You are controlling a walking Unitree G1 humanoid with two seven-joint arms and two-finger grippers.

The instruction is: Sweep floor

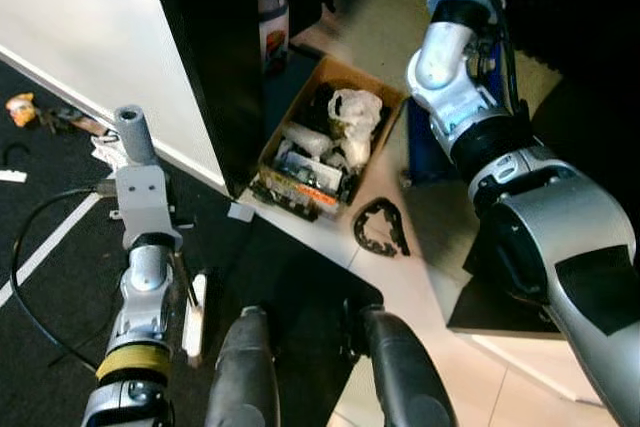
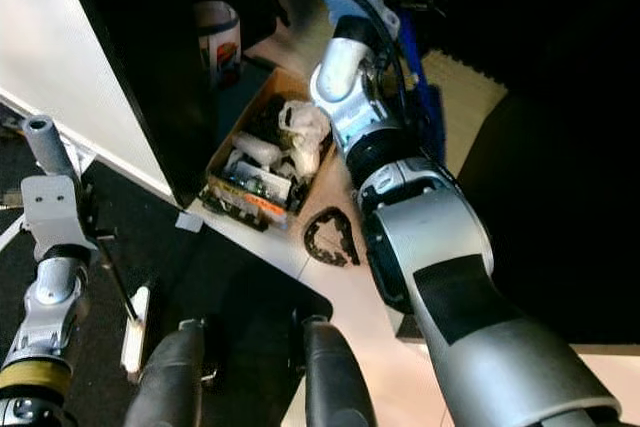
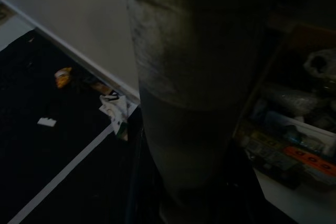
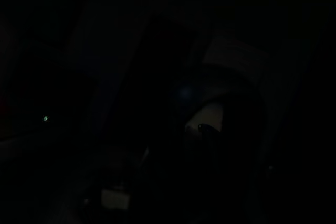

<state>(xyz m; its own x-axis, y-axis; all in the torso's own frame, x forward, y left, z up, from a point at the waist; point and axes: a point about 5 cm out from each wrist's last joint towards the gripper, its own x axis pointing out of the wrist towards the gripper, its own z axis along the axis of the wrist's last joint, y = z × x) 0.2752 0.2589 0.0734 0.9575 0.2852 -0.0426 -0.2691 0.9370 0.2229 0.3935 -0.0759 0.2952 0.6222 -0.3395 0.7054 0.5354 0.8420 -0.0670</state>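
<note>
Litter for sweeping noted on the black floor [image 1: 60, 277] at the foot of the white wall [image 1: 90, 17]: an orange wrapper [image 1: 20, 107], crumpled paper [image 1: 105, 152] and a small white scrap [image 1: 12, 176], also visible from the left wrist as the same wrapper [image 3: 63, 76] and paper [image 3: 116, 109]. Strung in a loose line along the wall base, ahead and to the left of the left arm [image 1: 140, 277], which is judged the nearer. Right arm [image 1: 470, 117] extended forward on the right beside the cardboard box [image 1: 325, 142] of clutter, well apart from the litter. Black curled object [image 1: 380, 227] lying on the pale floor just in front of the box. Grey upright cylinder [image 3: 184, 103] close before the left wrist camera, long axis roughly vertical; possibly a broom handle, not confirmed. No broom head identified. State of left gripper and right gripper: cannot tell, right wrist view too dark. Coming move judged a leftward sweep along the wall line.
</note>
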